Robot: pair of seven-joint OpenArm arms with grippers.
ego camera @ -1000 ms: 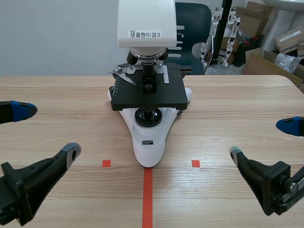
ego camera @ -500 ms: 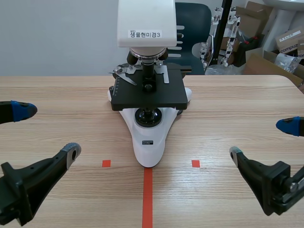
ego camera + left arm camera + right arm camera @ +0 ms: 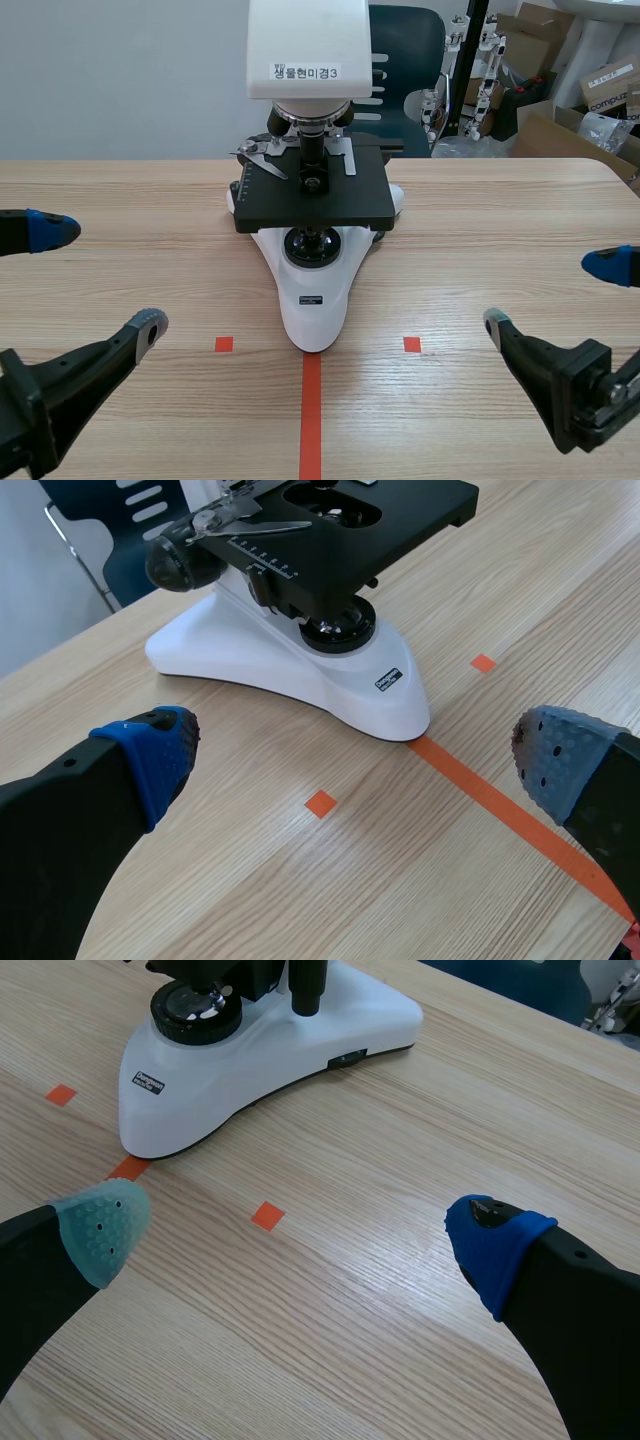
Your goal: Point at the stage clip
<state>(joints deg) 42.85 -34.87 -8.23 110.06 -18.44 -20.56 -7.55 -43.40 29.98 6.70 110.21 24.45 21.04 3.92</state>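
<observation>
A white microscope with a black stage stands at the table's middle. The silver stage clip lies on the stage's far left part; the left wrist view shows the stage clip above the stage scale. My left gripper hovers open near the table's left front, well short of the microscope. My right gripper is open at the right front, also apart from the microscope base. Both hold nothing. In the wrist views the left gripper and the right gripper frame bare table.
A dark chair stands behind the table, with cardboard boxes at the back right. An orange tape line and two small squares mark the table in front of the microscope.
My left gripper has barely moved. The right gripper and the microscope have not moved.
</observation>
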